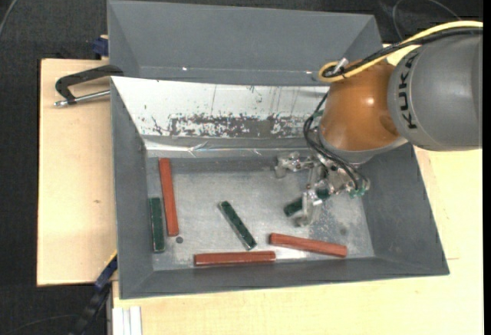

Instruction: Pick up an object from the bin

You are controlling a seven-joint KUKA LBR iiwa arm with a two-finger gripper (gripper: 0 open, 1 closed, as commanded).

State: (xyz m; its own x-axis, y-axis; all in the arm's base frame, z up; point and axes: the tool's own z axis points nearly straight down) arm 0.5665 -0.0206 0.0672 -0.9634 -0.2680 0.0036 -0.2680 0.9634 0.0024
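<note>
Grey arm (449, 96) hangs over the bin (230, 38), its gripper (313, 201) low at a small dark green piece (294, 208) on the right floor. Whether it is open or closed, I cannot tell; nothing looks lifted, so I judge the pick itself still remains

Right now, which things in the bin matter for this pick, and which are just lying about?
In the job: gripper, low in the right half of the bin; small dark green piece right beside it, grip unclear.

Lying about: near red stick; front red stick; middle green stick; left red stick; left green stick.
</note>
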